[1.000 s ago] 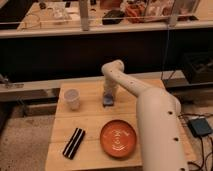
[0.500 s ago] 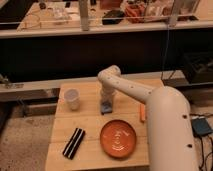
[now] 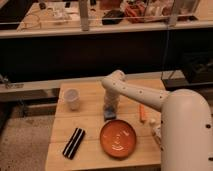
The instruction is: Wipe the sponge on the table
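Lowered over the middle of the tabletop [image 3: 92, 127]: tool [image 3: 110, 106], pointing straight down. Directly beneath tool and touching it, flat on the wood: sponge [image 3: 109, 115]. Opening: about half; any hold on sponge: cannot tell. Picture-left of tool, white cup [image 3: 73, 98]. Picture-right, thin orange stick [image 3: 142, 113]. Just nearer the camera, orange plate [image 3: 119, 139]; farther near-left, black striped bar [image 3: 73, 143].

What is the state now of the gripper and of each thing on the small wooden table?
gripper: low over the sponge, mid-table.
sponge: flat on the table, beneath the gripper.
white cup: upright, back left.
orange plate: face up, at the front.
black striped bar: lying flat, front left.
orange stick: lying flat, right of the sponge.
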